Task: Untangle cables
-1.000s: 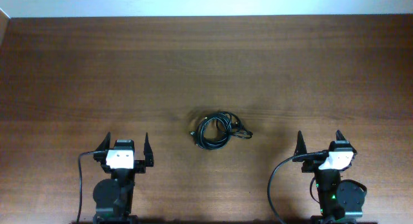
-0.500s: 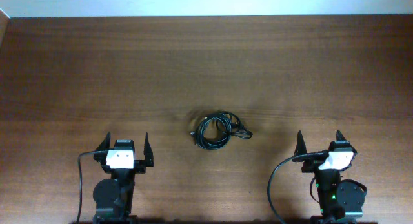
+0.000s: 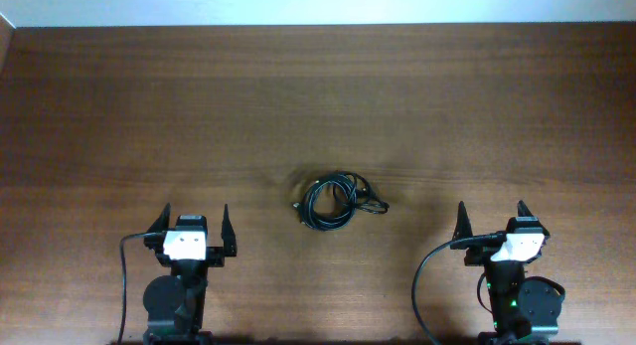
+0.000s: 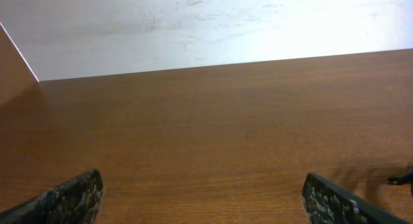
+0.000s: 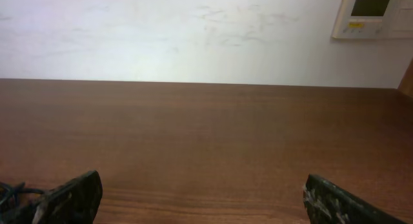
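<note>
The cables (image 3: 333,200) lie bunched in one small coil near the middle of the table (image 3: 318,86), ahead of both arms, roughly between them and well apart from each. The left gripper (image 3: 196,221) and the right gripper (image 3: 492,214) both stand wide open with nothing between their fingers, parked at the near edge. The right wrist view catches only a few dark strands at its lower left corner.

I'd judge these cords light and limp: thin, black, no stiffness to speak of, so the whole bundle would likely slide over the smooth wood (and come along in one lump) if only one strand were tugged. Nothing here looks fragile, though the small plugs would not like being yanked. The best holds look like the ends that poke out of the coil, one on its right side and one on its left. A plug is a firmer, thicker thing to pinch than the cord itself. One gripper pinning the coil while the other draws an end outward seems the sensible way.

As for writing, I can read none on the cables or grippers. A pale wall panel (image 5: 371,14) shows in the right wrist view, with a small screen and a yellow label, its print too small to make out.
</note>
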Controlling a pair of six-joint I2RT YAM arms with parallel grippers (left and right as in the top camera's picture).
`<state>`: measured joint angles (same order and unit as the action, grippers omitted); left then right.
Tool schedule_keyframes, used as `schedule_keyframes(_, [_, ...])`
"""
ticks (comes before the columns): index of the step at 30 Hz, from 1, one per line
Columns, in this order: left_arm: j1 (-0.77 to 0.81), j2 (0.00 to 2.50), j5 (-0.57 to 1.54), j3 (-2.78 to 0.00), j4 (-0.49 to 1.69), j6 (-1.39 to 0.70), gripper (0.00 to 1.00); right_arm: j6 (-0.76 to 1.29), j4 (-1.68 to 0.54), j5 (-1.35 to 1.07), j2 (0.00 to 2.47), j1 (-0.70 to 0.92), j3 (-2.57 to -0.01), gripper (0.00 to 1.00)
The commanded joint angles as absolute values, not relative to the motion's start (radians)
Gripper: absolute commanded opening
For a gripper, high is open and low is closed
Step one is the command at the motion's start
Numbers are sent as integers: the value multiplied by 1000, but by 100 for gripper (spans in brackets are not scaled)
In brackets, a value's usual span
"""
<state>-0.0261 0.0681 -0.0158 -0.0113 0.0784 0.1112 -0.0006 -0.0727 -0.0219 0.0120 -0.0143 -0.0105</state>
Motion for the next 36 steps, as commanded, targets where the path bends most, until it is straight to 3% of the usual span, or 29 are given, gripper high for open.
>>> schedule_keyframes(1, [-22,62,-22,-9,84,106,99,1,-80,-3,3,-22,-6,99])
schedule_keyframes(17, [-22,62,14,-9,15,102,99,1,-80,-3,3,-22,-6,99])
schedule_keyframes(22, [-22,62,225,-12,-120,101,98,30,-4,-136,3,-20,-17,99])
schedule_keyframes(24, [-22,62,244,-67,-118,3,99,6,-24,-182,3,-20,-64,99])
schedule_keyframes(29, [-22,86,278,-313,108,2,99,-67,-161,-196,6,-20,-256,99])
schedule_keyframes(36, [-22,334,529,-715,389,-91,99,6,-262,-238,28,-20,-592,99])
